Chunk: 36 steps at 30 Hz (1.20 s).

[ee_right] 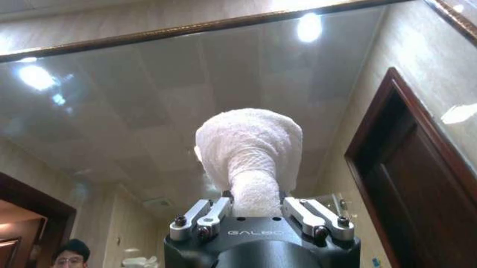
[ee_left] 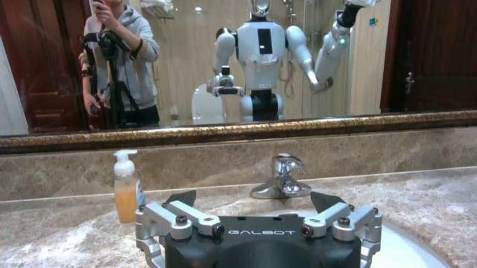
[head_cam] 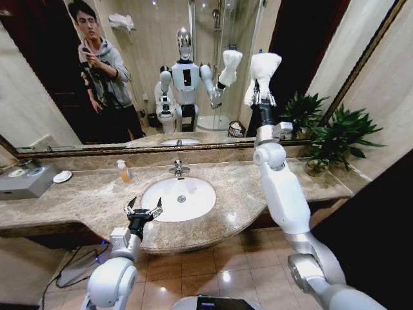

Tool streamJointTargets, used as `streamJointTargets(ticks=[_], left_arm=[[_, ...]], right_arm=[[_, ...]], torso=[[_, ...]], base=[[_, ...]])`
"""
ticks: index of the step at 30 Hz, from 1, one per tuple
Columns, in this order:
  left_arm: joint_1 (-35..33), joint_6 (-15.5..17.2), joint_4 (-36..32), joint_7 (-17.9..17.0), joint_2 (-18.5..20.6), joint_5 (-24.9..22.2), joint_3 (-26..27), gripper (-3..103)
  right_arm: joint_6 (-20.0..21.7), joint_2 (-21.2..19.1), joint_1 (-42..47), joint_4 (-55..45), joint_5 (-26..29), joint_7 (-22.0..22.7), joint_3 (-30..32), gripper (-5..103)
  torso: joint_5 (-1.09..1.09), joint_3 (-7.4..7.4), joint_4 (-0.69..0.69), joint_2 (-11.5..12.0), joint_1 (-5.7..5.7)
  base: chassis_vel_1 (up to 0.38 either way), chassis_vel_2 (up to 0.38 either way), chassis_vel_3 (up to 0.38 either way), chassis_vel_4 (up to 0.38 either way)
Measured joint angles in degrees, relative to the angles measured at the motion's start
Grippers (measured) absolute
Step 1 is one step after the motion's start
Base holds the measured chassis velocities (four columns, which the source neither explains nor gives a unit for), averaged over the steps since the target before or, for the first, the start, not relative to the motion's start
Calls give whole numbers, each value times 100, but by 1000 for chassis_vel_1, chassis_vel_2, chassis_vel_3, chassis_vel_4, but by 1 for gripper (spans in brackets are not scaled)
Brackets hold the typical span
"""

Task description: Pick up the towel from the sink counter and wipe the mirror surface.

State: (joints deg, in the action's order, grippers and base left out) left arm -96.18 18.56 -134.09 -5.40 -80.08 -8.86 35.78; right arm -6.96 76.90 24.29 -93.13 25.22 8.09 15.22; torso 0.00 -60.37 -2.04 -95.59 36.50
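Up at the mirror, right of centre: my right gripper [head_cam: 261, 97] has its jaws clamped on the towel [head_cam: 264, 71].
Towel: bunched white terry, held above the sink counter's [head_cam: 77, 200] back edge; I judge the pickup done.
Long axis: the towel stands straight out of the jaws, in line with the raised forearm, puffing wide at the free end.
Key relation: the towel's free end points up and toward the mirror surface [head_cam: 58, 84]; in the head view a gap shows between the cloth [ee_right: 249, 148] and its reflection, so it does not touch the glass [ee_right: 134, 95].
Nearer arm: the right, clearly.
Left gripper [head_cam: 143, 211]: fingers apart, empty, hovering over the counter's front edge beside the basin [head_cam: 187, 200].
Faucet [ee_left: 283, 178]: beyond the left gripper, toward the counter's back edge.
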Motion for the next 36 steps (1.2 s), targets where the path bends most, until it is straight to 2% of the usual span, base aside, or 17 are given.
streamJointTargets(ticks=[9,10,12,17,21,22,23,24,27,32,36], left_arm=[[0,0,0,0,0,0,0,100],[-1,0,0,0,0,0,0,100],[0,0,0,0,0,0,0,100],[0,0,0,0,0,0,0,100],[0,0,0,0,0,0,0,100],[-1,0,0,0,0,0,0,100],[0,0,0,0,0,0,0,100],[3,0,0,0,0,-1,0,100],[2,0,0,-1,0,0,1,100],[2,0,0,0,0,0,0,100],[-2,0,0,0,0,0,1,100]], right_arm=[[13,123,-184,89,-99,-46,-75,22],[19,146,-243,85,-115,-58,-88,22],[20,151,-328,85,-128,-63,-90,22],[72,148,-414,32,-154,-46,-90,22],[199,128,-264,-245,-194,68,-77,22],[250,115,-158,-400,-266,113,-51,22],[339,102,-23,-615,-337,158,-7,22],[607,54,252,-1142,-409,244,61,22],[753,-27,439,-1516,-442,276,100,22],[528,-119,442,-1454,-472,257,164,22],[257,-40,373,-1186,-415,188,158,22]], torso=[[0,0,-1,0,1],[0,1,-6,-1,-1],[-1,0,-1,0,1],[0,0,-1,0,2],[-1,0,-1,0,3],[3,-1,-5,1,4],[1,-1,-3,1,5],[-2,-2,-3,3,11],[2,-3,0,3,9],[1,-1,2,2,3],[0,2,-6,-2,-8]], base=[[-68,77,93,-118],[-174,149,229,-137],[-221,207,229,-169],[-245,231,225,-230],[-285,282,256,-271],[-293,329,291,-290],[-249,329,291,-258],[-232,235,274,-179],[-211,208,145,-141],[-69,52,5,-15],[64,-29,-35,42]])
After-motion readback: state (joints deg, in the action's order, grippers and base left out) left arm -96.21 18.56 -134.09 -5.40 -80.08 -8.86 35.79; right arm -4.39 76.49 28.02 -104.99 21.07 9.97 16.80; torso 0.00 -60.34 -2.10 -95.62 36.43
